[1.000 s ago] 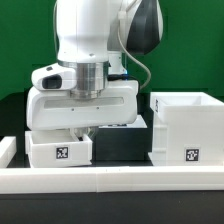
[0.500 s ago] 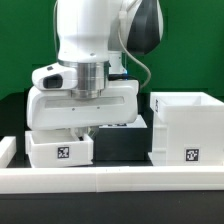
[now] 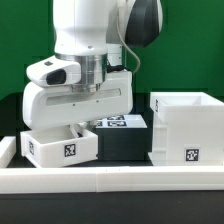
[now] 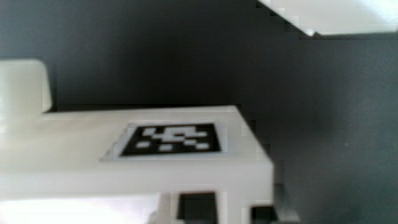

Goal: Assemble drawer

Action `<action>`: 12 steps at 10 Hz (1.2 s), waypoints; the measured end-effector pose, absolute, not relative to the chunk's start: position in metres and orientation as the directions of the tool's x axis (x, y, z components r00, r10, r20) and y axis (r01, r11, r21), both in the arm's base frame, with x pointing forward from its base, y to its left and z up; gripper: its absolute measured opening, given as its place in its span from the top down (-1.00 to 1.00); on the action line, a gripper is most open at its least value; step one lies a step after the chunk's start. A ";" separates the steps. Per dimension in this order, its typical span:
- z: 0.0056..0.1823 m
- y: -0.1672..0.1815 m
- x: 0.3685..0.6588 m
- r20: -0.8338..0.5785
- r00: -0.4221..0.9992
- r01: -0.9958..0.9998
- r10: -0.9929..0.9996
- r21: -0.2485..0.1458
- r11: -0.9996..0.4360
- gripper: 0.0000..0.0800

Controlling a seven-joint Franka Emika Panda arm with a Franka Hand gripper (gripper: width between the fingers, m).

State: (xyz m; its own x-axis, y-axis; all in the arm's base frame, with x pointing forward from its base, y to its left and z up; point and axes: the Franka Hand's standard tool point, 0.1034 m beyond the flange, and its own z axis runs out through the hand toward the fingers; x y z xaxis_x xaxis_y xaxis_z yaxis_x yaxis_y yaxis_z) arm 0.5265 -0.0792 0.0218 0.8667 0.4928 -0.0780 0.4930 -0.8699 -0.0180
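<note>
two white pieces show: the low drawer tray (image 3: 62,148), perhaps tilted, just under the gripper (image 3: 80,128), which grips it, and the big drawer housing (image 3: 185,125) apart at the exterior view's right.

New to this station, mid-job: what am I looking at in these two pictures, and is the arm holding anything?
The big white machine is a robot arm; its two-finger gripper points down. One picture comes from a camera standing off the arm, the other from a camera on its wrist. On the black table lie white drawer parts: a low tray under the gripper and the large housing at the exterior view's right. The wrist view shows a tagged white part close up. The gripper reaches the tray and grips it.
</note>
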 end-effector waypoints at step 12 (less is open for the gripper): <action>0.022 -0.061 0.524 -0.084 0.083 0.993 0.993 -0.072 -0.089 0.90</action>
State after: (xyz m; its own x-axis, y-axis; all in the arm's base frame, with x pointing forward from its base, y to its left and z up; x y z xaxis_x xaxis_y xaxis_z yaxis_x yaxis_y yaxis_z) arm 0.5238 -0.0610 0.0224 0.0828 0.9930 -0.0843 0.9935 -0.0889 -0.0717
